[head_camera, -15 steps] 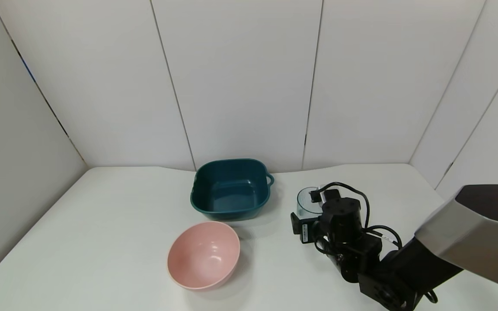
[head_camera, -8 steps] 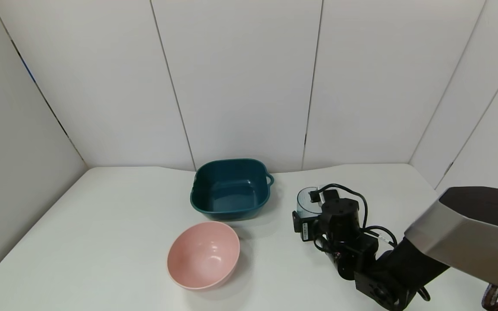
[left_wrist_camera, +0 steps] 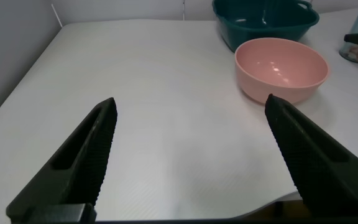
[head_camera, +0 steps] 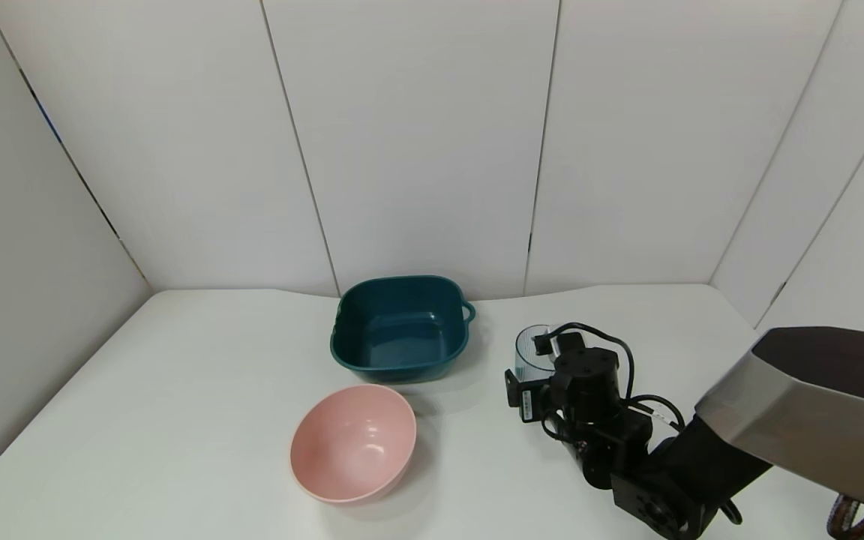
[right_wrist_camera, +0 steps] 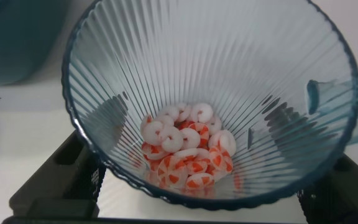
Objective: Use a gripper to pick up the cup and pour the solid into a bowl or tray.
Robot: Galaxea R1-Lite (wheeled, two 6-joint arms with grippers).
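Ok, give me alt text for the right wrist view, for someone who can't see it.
A ribbed light-blue cup fills the view, seen from above, with small orange, pink and white pieces heaped at its bottom. Black fingers of the right gripper flank the cup on either side.

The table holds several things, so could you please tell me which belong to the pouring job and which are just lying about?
Job:
right gripper, around the cup
cup
solid inside the cup
teal basin

Lying about:
pink bowl
left gripper, parked over the table's near edge
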